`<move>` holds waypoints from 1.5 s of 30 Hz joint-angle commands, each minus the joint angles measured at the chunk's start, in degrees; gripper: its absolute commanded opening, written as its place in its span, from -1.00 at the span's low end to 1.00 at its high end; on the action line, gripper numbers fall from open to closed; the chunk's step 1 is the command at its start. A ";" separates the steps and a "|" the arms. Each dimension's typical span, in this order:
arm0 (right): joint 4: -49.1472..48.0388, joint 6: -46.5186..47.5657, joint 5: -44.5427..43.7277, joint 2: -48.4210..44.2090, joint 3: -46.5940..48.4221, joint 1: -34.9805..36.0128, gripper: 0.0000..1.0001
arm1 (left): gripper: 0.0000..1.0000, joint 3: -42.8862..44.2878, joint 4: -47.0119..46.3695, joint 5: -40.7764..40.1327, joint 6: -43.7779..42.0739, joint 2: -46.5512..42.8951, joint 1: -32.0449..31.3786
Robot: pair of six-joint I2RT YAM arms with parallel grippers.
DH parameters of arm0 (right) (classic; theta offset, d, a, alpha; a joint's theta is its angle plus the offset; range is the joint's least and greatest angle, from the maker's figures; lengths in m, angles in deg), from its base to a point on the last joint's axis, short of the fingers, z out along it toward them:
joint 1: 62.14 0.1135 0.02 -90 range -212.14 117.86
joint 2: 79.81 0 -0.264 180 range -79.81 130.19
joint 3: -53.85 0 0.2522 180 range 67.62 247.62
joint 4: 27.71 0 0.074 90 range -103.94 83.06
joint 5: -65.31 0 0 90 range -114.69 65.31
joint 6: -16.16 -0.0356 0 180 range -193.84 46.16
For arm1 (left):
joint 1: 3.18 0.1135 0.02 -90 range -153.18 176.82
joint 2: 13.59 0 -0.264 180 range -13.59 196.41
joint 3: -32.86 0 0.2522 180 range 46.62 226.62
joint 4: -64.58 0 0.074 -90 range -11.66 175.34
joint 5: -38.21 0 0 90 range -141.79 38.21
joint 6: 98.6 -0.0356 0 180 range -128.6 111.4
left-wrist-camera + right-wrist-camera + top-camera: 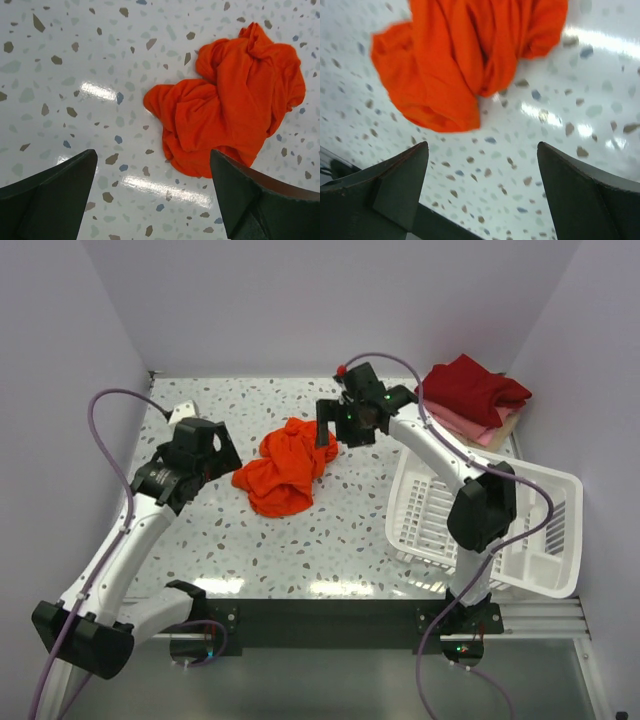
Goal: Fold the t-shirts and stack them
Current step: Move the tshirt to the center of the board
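A bright orange-red t-shirt [288, 465] lies crumpled in a heap on the speckled table. My left gripper [222, 460] hovers open just left of it. In the left wrist view the t-shirt [230, 100] sits ahead and to the right of the empty left gripper [153, 152]. My right gripper [333, 425] hangs open over the heap's upper right edge. In the right wrist view the t-shirt [470, 55] lies beyond the right gripper [482, 145], which holds nothing. Folded t-shirts [470, 390] are stacked at the back right, dark red on top of pink and beige.
A white plastic lattice basket [545, 540] stands at the right, partly under the right arm's elbow. Walls close the table at the back and both sides. The black rail [330, 620] with the arm bases runs along the near edge.
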 commanded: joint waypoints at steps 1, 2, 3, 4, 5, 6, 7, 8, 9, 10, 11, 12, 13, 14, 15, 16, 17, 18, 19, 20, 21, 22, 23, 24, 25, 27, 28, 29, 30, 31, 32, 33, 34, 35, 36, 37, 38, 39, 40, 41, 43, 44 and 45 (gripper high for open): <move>0.03 2.28 0.46 -8.76 -10.22 0.36 0.86 | 0.99 -4.00 -3.41 4.04 2.29 2.10 0.08; -0.85 1.75 0.99 -9.55 -12.79 0.36 0.86 | 0.97 -5.06 -6.64 5.80 2.12 2.46 0.17; -2.42 0.79 1.69 -10.69 -15.17 0.36 0.86 | 0.96 -6.12 -8.50 9.30 2.03 2.98 0.17; -3.22 0.43 1.96 -12.10 -19.45 0.45 0.86 | 0.94 -8.30 -10.08 10.90 2.29 3.25 0.17; -4.01 -0.27 1.96 -12.72 -21.06 0.36 0.86 | 0.90 -9.46 -13.23 12.39 2.64 3.60 0.08; -4.37 -0.54 1.96 -13.25 -22.65 0.27 0.86 | 0.88 -10.51 -14.74 14.93 2.99 4.47 0.08; -4.55 -0.80 1.87 -14.21 -25.10 0.36 0.86 | 0.85 -12.44 -16.06 16.00 3.60 5.00 0.08; -5.25 -1.33 1.87 -14.83 -26.17 0.36 0.86 | 0.79 -13.33 -19.21 17.75 3.69 5.53 0.08; -5.69 -1.68 1.96 -15.27 -27.13 0.36 0.86 | 0.77 -14.12 -20.46 18.38 3.78 7.10 0.08; -5.95 -1.77 1.87 -16.15 -28.62 0.45 0.85 | 0.75 -14.82 -22.30 18.99 3.70 8.16 0.08; -6.39 -2.29 1.79 -16.41 -29.16 0.36 0.85 | 0.69 -14.83 -22.92 20.04 3.43 9.39 0.08; -6.48 -2.56 1.70 -16.77 -29.69 0.36 0.85 | 0.67 -14.65 -23.19 20.49 3.08 12.01 0.08; -6.57 -2.82 1.70 -16.94 -30.39 0.36 0.85 | 0.64 -13.78 -23.54 20.76 2.82 13.34 0.08; -6.57 -3.35 1.78 -17.21 -30.57 0.36 0.85 | 0.55 -13.34 -24.15 21.28 2.64 14.49 0.00; -6.66 -3.61 1.96 -17.30 -30.75 0.36 0.86 | 0.52 -12.99 -24.68 21.37 2.29 16.33 -0.09; -6.75 -3.79 2.57 -17.30 -31.18 0.36 0.85 | 0.48 -12.90 -25.38 21.20 2.20 17.13 -0.09; -6.83 -4.14 2.84 -17.56 -31.36 0.36 0.85 | 0.43 -12.55 -25.39 20.85 2.29 18.01 -0.09; -7.01 -4.40 3.01 -17.65 -31.62 0.36 0.85 | 0.41 -11.76 -25.04 20.59 2.29 19.76 -0.09; -7.10 -4.58 3.10 -17.91 -31.97 0.36 0.85 | 0.41 -11.32 -24.17 20.58 2.38 20.47 -0.09; -7.10 -4.67 2.93 -18.00 -32.15 0.36 0.85 | 0.37 -10.97 -23.90 20.50 2.55 21.17 -0.18; -7.10 -4.67 2.75 -18.26 -32.59 0.36 0.85 | 0.35 -10.70 -23.55 20.41 2.73 21.88 -0.27; -7.10 -4.67 2.49 -18.35 -32.68 0.36 0.85 | 0.33 -10.61 -23.28 20.06 2.73 22.14 -0.44; -6.92 -4.67 2.31 -18.35 -32.77 0.36 0.85 | 0.33 -10.78 -23.37 19.53 2.82 22.23 -0.44; -6.66 -4.50 2.23 -18.18 -32.77 0.45 0.85 | 0.33 -11.05 -23.63 19.44 2.82 22.50 -0.44; -6.40 -4.32 2.23 -18.09 -32.51 0.45 0.85 | 0.32 -11.31 -24.68 19.44 2.90 22.67 -0.44; -5.87 -3.71 2.31 -17.82 -32.16 0.36 0.85 | 0.31 -11.57 -25.65 20.23 2.99 23.72 -0.44; -5.69 -3.44 2.23 -17.74 -32.07 0.36 0.85 | 0.30 -11.49 -26.18 20.49 3.17 24.16 -0.53; -5.34 -3.09 2.31 -17.65 -31.98 0.36 0.85 | 0.28 -11.49 -26.36 20.93 3.34 24.95 -0.53; -5.08 -2.92 2.31 -17.47 -31.89 0.36 0.85 | 0.27 -11.49 -26.53 21.11 3.60 25.22 -0.71; -5.08 -2.91 2.31 -17.30 -31.98 0.36 0.85 | 0.22 -11.40 -26.88 21.37 3.87 25.40 -0.71; -4.99 -3.09 2.31 -17.21 -32.07 0.45 0.85 | 0.19 -11.40 -26.97 21.46 3.87 25.40 -0.88; -5.16 -3.26 2.31 -17.21 -32.33 0.45 0.85 | 0.17 -11.40 -27.23 21.46 4.13 25.49 -0.97; -5.25 -3.44 2.49 -16.95 -32.42 0.36 0.85 | 0.13 -11.31 -27.50 21.55 4.05 25.66 -0.97; -5.51 -3.61 2.58 -16.86 -32.50 0.36 0.85 | 0.12 -11.40 -27.50 21.55 4.13 25.66 -1.06; -5.60 -3.70 2.66 -16.86 -32.51 0.36 0.85 | 0.12 -11.40 -27.50 21.64 4.05 26.10 -1.06; -5.60 -3.88 2.66 -16.68 -32.51 0.36 0.85 | 0.10 -11.31 -27.50 21.81 4.13 26.36 -1.06; -5.52 -3.79 2.66 -16.59 -32.51 0.36 0.86 | 0.08 -11.40 -27.59 22.34 3.96 26.97 -1.15; -5.52 -3.79 2.58 -16.51 -32.51 0.36 0.85 | 0.05 -11.31 -27.50 22.43 4.05 27.24 -1.23; -5.43 -3.71 2.40 -16.51 -32.42 0.45 0.85 | 0.00 -11.31 -27.07 22.52 3.96 27.42 -1.50; -5.17 -3.62 2.40 -16.51 -32.50 0.36 0.85 | -0.01 -11.23 -26.80 22.26 4.05 27.86 -1.59; -5.08 -3.53 2.23 -16.59 -32.59 0.36 0.85 | 0.00 -10.70 -25.23 21.73 4.22 27.95 -2.11; -5.08 -3.44 2.14 -16.68 -32.68 0.36 0.85 | 0.01 -10.61 -24.78 20.68 4.48 27.77 -2.29; -5.08 -3.44 2.14 -16.59 -32.86 0.36 0.85 | 0.03 -10.61 -24.34 20.15 4.57 27.51 -2.46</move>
